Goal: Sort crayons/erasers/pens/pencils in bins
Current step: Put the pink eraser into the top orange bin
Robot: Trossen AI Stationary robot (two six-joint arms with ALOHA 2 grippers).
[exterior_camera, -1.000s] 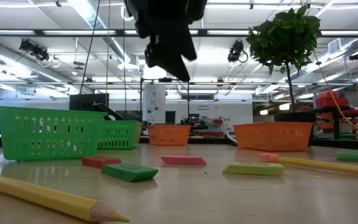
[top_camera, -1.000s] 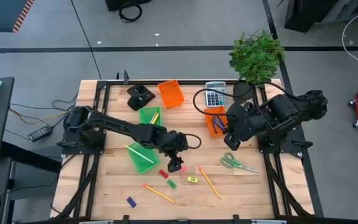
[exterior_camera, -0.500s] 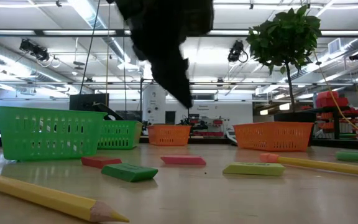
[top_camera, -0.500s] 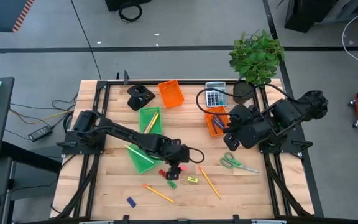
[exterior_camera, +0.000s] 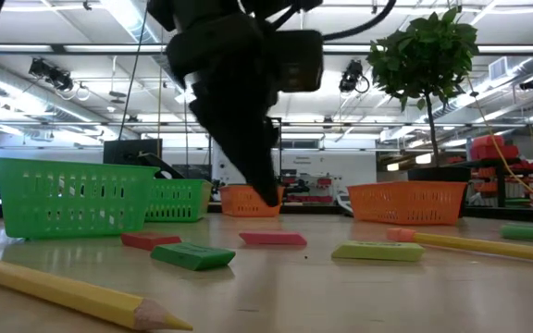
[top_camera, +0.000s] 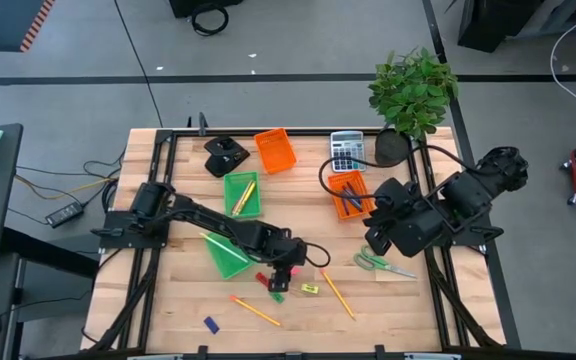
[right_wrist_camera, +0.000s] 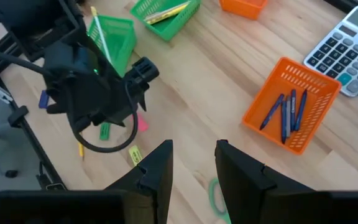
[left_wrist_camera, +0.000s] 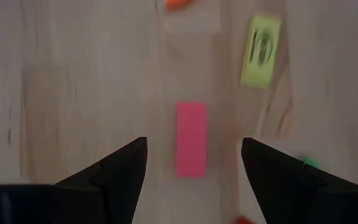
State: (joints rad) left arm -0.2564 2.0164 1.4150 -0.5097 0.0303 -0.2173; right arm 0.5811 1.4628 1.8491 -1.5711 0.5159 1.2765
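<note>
Erasers are still lying loose: the pink eraser (left_wrist_camera: 191, 139) is sitting right between my left gripper (left_wrist_camera: 192, 163)'s wide-open, empty fingers, with the yellow eraser (left_wrist_camera: 260, 51) just beyond. Crayons are resting in the orange bin (right_wrist_camera: 294, 103) ahead of my right gripper (right_wrist_camera: 193, 163), which is waiting part-open, holding nothing. I'm judging most sorting remains.

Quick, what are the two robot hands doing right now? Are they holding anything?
Left end effector: open, holding nothing, its fingers either side of the pink eraser.
Right end effector: open, holding nothing, up over the table.
</note>
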